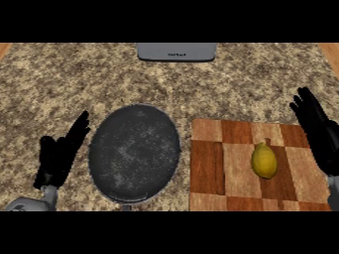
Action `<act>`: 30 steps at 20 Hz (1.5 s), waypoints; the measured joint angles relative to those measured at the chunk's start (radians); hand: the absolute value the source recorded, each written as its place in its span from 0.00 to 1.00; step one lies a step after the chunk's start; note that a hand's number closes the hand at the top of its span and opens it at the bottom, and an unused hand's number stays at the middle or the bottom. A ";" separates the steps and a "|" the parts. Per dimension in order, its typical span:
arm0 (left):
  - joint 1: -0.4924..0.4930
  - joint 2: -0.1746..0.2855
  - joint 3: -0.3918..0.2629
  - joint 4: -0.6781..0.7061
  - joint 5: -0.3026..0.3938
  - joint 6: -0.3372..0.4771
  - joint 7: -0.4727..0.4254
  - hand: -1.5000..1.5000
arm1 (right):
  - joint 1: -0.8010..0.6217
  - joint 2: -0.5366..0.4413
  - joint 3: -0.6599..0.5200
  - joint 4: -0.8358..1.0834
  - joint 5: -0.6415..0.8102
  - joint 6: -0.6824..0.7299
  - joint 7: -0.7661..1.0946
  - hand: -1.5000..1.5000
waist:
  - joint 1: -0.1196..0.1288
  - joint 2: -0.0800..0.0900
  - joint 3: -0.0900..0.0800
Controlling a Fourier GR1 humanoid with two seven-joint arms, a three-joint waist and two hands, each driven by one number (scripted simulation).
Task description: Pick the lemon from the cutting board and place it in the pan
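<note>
The pan lies on the surface, left of centre on the near side. The cutting board lies just to its right, and the two do not touch. The lemon rests on the board, right of the board's middle, its length running near to far. A low box sits at the far edge, behind pan and board and well apart from both. The left hand is just left of the pan; the right hand is at the board's right edge.
</note>
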 measured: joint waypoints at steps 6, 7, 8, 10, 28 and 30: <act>-0.006 0.095 0.107 0.054 -0.043 0.039 0.006 0.50 | -0.108 0.021 -0.007 -0.080 -0.030 0.083 -0.019 0.00 | 0.002 0.002 0.006; 0.001 0.100 0.114 0.061 -0.043 0.044 0.012 0.50 | -0.122 0.057 -0.057 -0.093 -0.057 0.040 -0.055 1.00 | -0.019 -0.011 0.016; 0.003 0.108 0.121 0.064 -0.046 0.050 0.014 0.50 | -0.115 -0.005 -0.060 -0.078 0.013 0.024 -0.054 1.00 | -0.025 -0.011 0.005; 0.009 0.125 0.141 0.078 -0.049 0.061 0.022 0.50 | -0.086 -0.064 -0.082 -0.042 0.115 -0.055 -0.054 1.00 | -0.039 -0.007 -0.002; -0.047 0.159 0.215 0.146 -0.070 0.021 0.066 0.50 | 0.279 -0.179 -0.132 -0.427 0.336 -0.177 0.064 0.00 | -0.022 0.002 0.002; -0.043 0.157 0.212 0.143 -0.073 0.021 0.064 0.50 | 0.277 -0.271 -0.126 -0.466 0.373 -0.142 0.179 0.00 | -0.017 0.001 0.000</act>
